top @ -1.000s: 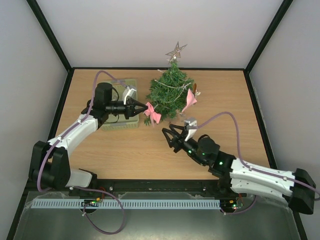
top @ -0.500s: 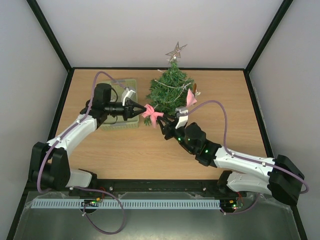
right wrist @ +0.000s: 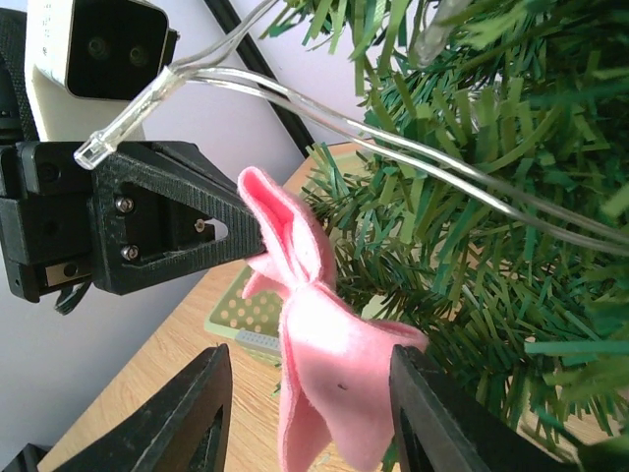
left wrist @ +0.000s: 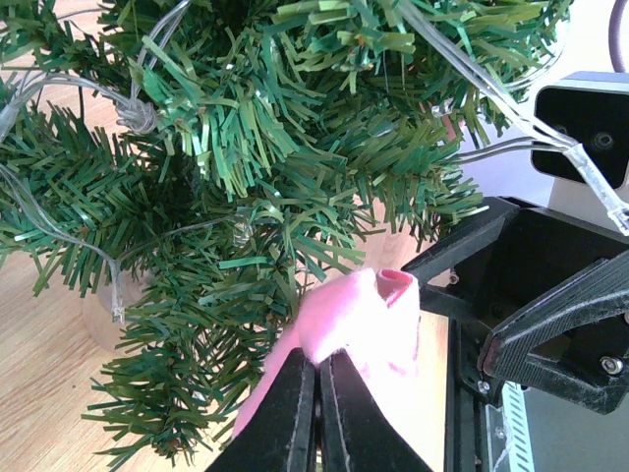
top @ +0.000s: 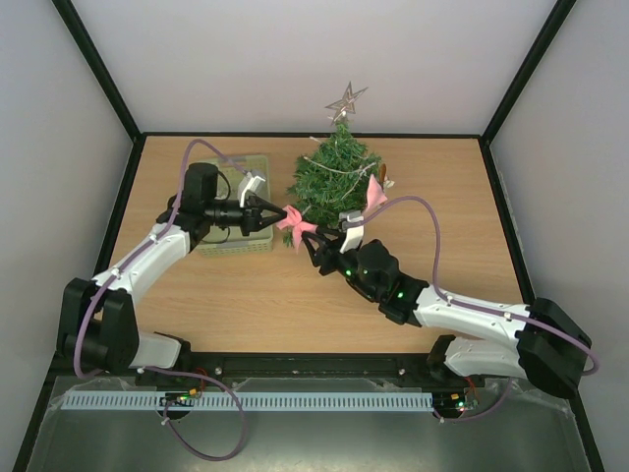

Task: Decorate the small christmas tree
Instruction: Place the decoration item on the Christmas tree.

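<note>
The small christmas tree (top: 334, 177) stands at the back centre, topped by a silver star (top: 346, 98), with one pink bow (top: 373, 197) on its right side. My left gripper (top: 278, 216) is shut on a second pink felt bow (top: 295, 225) at the tree's lower left branches. In the left wrist view its tips (left wrist: 316, 366) pinch the bow (left wrist: 364, 315) against the needles (left wrist: 246, 147). My right gripper (top: 316, 246) is open just below. In the right wrist view the bow's lower lobe (right wrist: 339, 379) hangs between its fingers (right wrist: 310, 369).
A pale green basket (top: 236, 211) sits left of the tree, under my left wrist. A clear light string (right wrist: 393, 147) runs over the branches. Black frame posts and pale walls close in the wooden table (top: 246, 295).
My right arm has moved up and to the left, from in front of the tree to the bow, bringing its fingers around the bow's lower lobe. The left gripper has kept its hold.
</note>
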Robot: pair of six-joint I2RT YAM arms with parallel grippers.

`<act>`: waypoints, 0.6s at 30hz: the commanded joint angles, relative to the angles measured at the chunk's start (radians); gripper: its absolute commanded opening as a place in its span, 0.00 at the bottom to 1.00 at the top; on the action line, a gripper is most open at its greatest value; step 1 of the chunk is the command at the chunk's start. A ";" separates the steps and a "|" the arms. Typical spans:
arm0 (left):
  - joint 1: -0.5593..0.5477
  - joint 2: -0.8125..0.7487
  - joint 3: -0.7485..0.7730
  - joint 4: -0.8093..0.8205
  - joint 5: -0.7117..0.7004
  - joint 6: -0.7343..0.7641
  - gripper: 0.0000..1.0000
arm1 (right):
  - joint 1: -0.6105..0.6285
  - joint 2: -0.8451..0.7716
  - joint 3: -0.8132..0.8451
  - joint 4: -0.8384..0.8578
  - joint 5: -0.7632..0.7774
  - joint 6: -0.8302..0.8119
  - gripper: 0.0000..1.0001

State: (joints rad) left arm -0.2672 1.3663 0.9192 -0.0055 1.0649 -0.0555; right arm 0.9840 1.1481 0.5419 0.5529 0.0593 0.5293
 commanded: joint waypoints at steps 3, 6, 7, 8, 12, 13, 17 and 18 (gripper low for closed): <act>0.011 0.013 0.035 -0.011 0.023 0.018 0.02 | -0.008 0.013 0.015 0.055 0.031 0.051 0.44; 0.012 0.012 0.033 -0.011 0.022 0.019 0.02 | -0.007 0.013 0.021 0.027 0.051 0.056 0.44; 0.013 0.012 0.033 -0.011 0.023 0.019 0.02 | -0.008 0.010 0.019 0.021 0.059 0.061 0.44; 0.012 0.012 0.034 -0.011 0.022 0.019 0.02 | -0.008 0.007 0.017 0.018 0.065 0.067 0.44; 0.018 0.016 0.039 -0.011 0.016 0.018 0.02 | -0.008 0.008 0.008 0.023 0.070 0.086 0.43; 0.019 0.018 0.040 -0.010 0.015 0.016 0.02 | -0.008 0.014 0.013 0.022 0.070 0.084 0.43; 0.020 0.020 0.038 -0.003 0.011 0.019 0.02 | -0.008 0.041 0.024 0.024 0.053 0.087 0.42; 0.020 0.018 0.033 0.000 0.010 0.017 0.02 | -0.008 0.047 0.027 0.026 0.048 0.089 0.41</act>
State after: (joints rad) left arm -0.2554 1.3800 0.9325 -0.0139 1.0657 -0.0525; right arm 0.9810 1.1675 0.5419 0.5613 0.0929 0.5995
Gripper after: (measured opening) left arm 0.028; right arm 0.417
